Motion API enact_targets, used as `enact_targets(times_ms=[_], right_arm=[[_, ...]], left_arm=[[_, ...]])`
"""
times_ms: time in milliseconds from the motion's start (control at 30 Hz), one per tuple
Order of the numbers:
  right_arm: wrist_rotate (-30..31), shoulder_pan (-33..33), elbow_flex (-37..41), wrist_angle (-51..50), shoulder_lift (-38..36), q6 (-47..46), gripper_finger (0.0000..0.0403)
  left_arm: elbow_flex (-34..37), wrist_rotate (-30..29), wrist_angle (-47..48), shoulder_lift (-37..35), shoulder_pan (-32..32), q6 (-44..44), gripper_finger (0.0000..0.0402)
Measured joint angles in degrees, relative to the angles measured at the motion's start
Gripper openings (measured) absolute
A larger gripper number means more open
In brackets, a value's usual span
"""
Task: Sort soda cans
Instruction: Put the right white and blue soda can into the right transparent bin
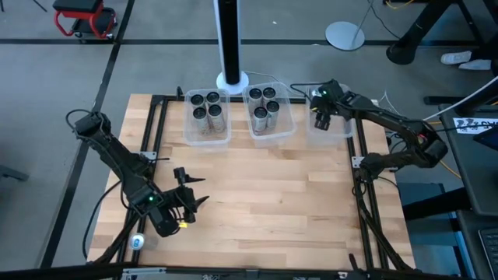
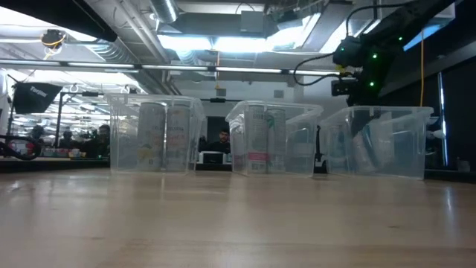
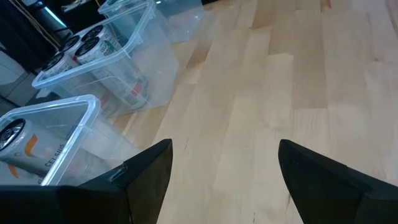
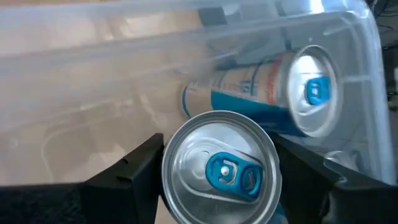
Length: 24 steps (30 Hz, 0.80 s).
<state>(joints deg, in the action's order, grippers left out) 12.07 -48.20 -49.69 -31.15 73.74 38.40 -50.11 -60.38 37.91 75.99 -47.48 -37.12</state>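
The right gripper (image 4: 219, 171) holds 1 blue-tabbed can (image 4: 221, 168) over the right bin (image 1: 342, 131), its body hidden; another can (image 4: 273, 93) lies inside. The left gripper (image 3: 224, 174) hovers wide over the counter (image 1: 272, 194).

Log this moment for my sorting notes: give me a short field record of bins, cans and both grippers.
left bin: four upright cans
middle bin: four upright cans
right bin: one can lying on its side
right gripper: over the right bin, shut on a blue-tabbed can
left gripper: open, empty, over the bare table near its front left
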Motion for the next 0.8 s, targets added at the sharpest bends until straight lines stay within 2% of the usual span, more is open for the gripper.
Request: enact_targets(times_ms=[233, 333, 533, 800], right_arm=[[4.00, -0.19, 0.19, -3.01, -1.49, 0.67, 0.0243], [1.75, -1.16, 1.71, -1.29, -1.49, 0.09, 0.0266], [6.43, -1.35, 4.14, 1.39, -1.64, -0.40, 0.0304], [8.52, -1.33, 3.68, 1.09, -1.58, 1.24, 0.0317]], left_arm=[[0.00, -0.04, -0.01, 0.00, 2.37, 0.02, 0.0280], [0.00, -0.04, -0.02, 0.00, 2.91, 0.03, 0.0280], [0.00, -0.04, 0.00, 0.02, 2.97, 0.04, 0.0280], [0.00, -0.07, -0.02, 0.02, 3.02, 0.25, 0.0280]])
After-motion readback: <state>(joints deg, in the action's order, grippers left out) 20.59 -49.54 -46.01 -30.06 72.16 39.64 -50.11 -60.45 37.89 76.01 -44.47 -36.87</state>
